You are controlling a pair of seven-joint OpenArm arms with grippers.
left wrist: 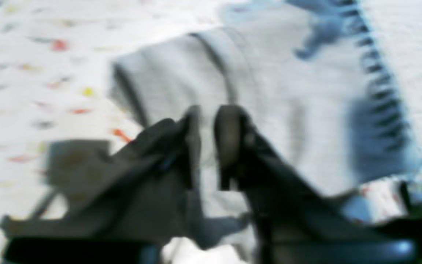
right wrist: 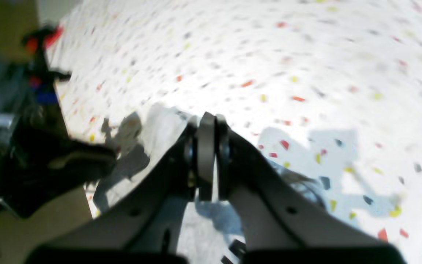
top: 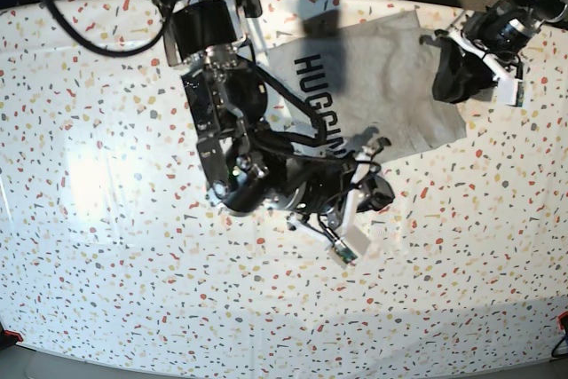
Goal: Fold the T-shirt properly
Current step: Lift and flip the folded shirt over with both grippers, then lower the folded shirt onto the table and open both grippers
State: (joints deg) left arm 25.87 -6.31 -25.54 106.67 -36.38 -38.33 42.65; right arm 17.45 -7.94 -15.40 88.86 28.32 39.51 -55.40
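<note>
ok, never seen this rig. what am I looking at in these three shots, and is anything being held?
It is a two-armed robot over a white speckled table. The base view looks down from above; the other two come from cameras on each wrist. A light heather-grey cotton T-shirt with black lettering lies partly folded at the far side of the table. The left gripper, on the right in the base view, sits at the shirt's edge; its wrist view is blurred, so a grip on the cloth cannot be confirmed. The right gripper is shut with only bare table beyond its tips.
</note>
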